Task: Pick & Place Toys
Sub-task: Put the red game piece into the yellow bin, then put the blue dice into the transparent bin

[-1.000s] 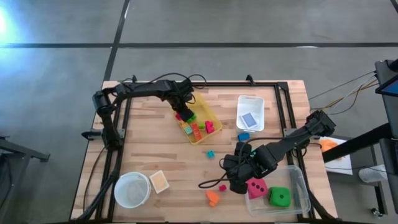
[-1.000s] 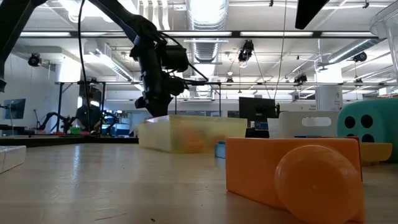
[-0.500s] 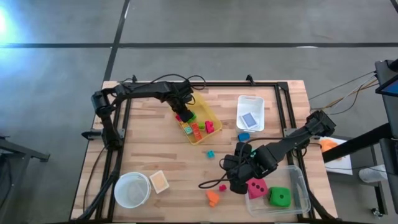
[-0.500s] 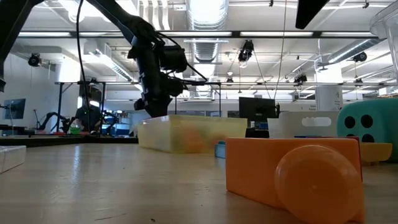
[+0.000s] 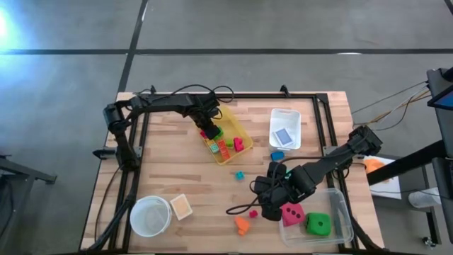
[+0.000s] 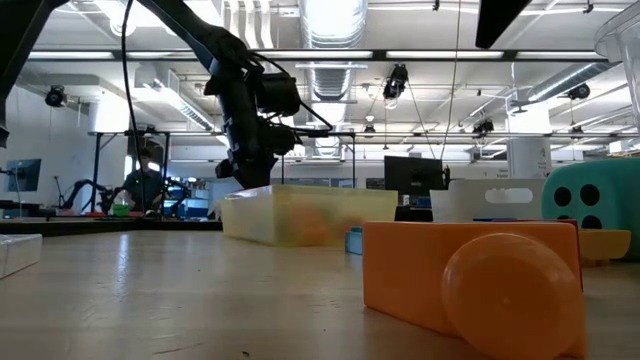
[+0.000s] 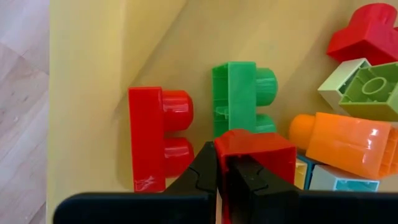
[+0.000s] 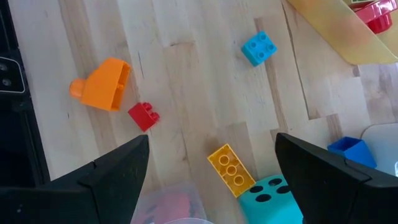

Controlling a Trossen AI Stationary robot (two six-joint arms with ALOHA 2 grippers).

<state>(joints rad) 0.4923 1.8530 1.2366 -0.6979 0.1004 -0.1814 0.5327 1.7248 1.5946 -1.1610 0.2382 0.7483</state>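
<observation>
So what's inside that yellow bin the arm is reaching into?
The yellow bin holds a red block, a green block, an orange block and others. The left gripper, jaws shut on another red block, covers whatever lies beneath it.

A wooden counter (image 8: 186, 93) seen between two dark fingers (image 8: 118, 171) spread wide apart, nothing between them. On the wood lie an orange block (image 8: 106, 84), a small red block (image 8: 143, 116) just beside it, a blue block (image 8: 259, 48), a yellow block (image 8: 231, 167) and a teal die (image 8: 272, 199) touching it. A yellow bin (image 8: 339, 28) holds a red piece.
</observation>
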